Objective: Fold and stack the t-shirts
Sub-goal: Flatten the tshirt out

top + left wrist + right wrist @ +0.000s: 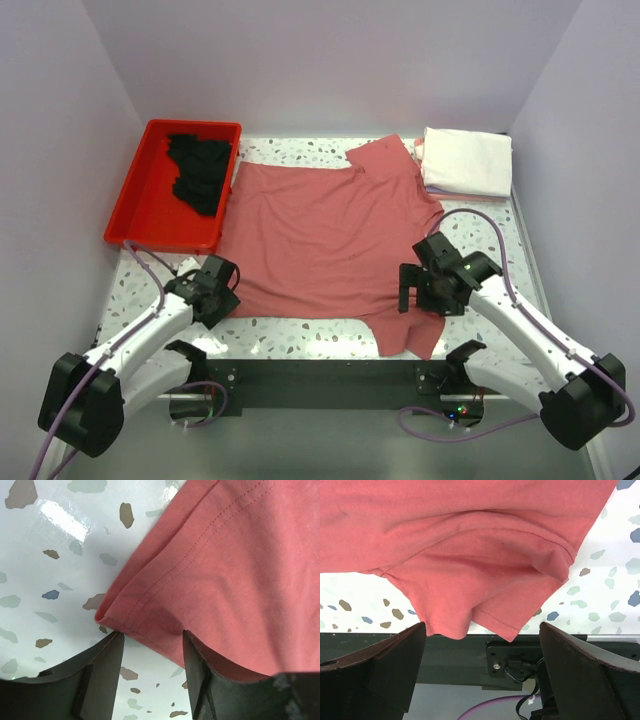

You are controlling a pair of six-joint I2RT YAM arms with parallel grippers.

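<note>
While the left gripper point(152, 639) stood with its jaws partly apart around the near hem corner of the dusty-rose t-shirt point(320, 235), the cloth lapping one finger but not pinched, the right gripper point(482, 626) hung spread wide over the shirt's near sleeve, gripping nothing. The shirt lay flat across the middle of the speckled table point(300, 335). Off to the far left, a black t-shirt point(200, 170) sat crumpled in the red tray point(135, 215). A folded white t-shirt point(468, 160) rested in the far right corner.
</note>
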